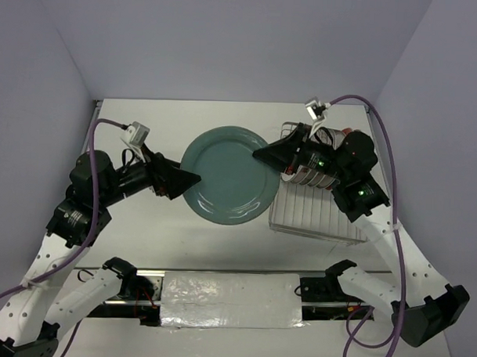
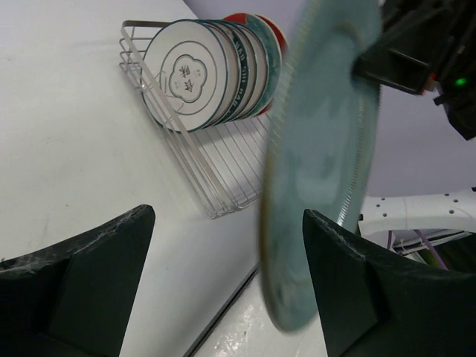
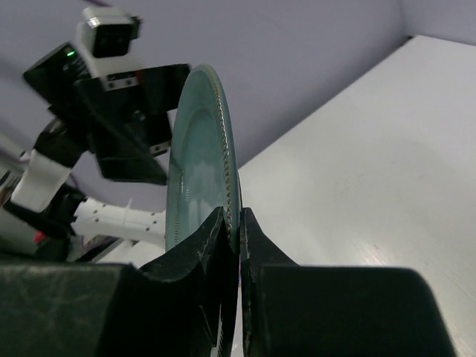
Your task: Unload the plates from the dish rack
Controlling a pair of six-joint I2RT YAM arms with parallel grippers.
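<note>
- Left gripper, centre-left of the top view: spread wide at the left rim of the teal plate, grasping nothing.
- The teal plate is held up over the bench, mid-frame, clear of the rack.
- Right gripper: clenched on the plate's right rim. It is a thin edge pinch, so if it lets go before the left closes, the plate would likely swing or drop.
- Dish rack, right of frame: the other plates stand upright in it.
- The white plate's centre marks are too small to read; no brand shows.
</note>
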